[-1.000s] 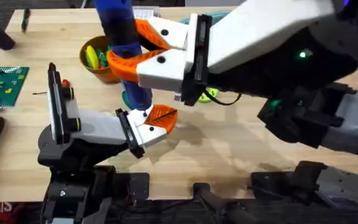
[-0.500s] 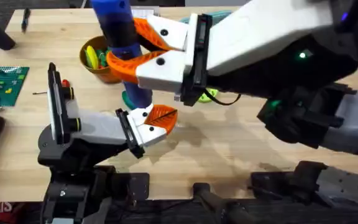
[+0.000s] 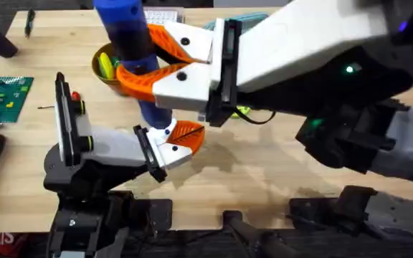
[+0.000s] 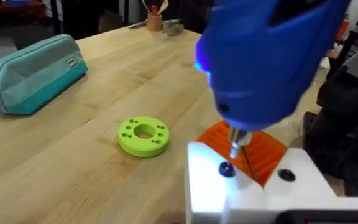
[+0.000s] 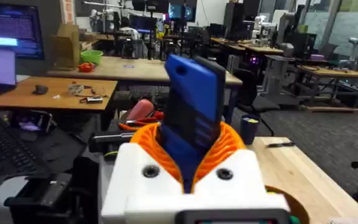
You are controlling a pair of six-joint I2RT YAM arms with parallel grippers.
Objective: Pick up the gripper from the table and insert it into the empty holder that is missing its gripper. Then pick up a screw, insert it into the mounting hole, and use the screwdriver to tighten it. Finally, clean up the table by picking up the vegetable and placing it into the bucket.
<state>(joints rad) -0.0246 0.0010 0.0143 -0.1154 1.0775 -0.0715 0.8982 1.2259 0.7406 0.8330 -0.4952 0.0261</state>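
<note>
Clamping the screwdriver (image 3: 129, 39) between its 2 orange ribbed fingers (image 3: 138, 77), the right pincer (image 3: 145, 54) reaches in from the right across the middle of the counter (image 3: 264, 165), with the blue handle standing nearly upright and tilted slightly. From the right wrist the fingers wrap the handle (image 5: 191, 121) on both sides, closed against it. The screwdriver's lower end comes down at the white mount of the holder (image 3: 113, 147), which is part of the left pincer, held out over the near-left part of the counter on its black arm. From the left wrist the thin metal bit (image 4: 236, 146) points down at a dark screw (image 4: 226, 169) seated in the white mount (image 4: 241, 186); whether the tip touches the screw is hard to tell. The gripper (image 3: 185, 133), the flat orange ribbed finger, sits fitted at the end of the holder, just beside the bit. The bucket (image 3: 110, 72) stands farther back on the counter, partly behind the right pincer, with yellow and green vegetable pieces (image 3: 106, 64) inside. A green ring (image 4: 143, 135) lies on the wood near the holder, and a teal pouch (image 4: 33, 74) lies farther off. The left pincer holds still beneath the screwdriver.
</note>
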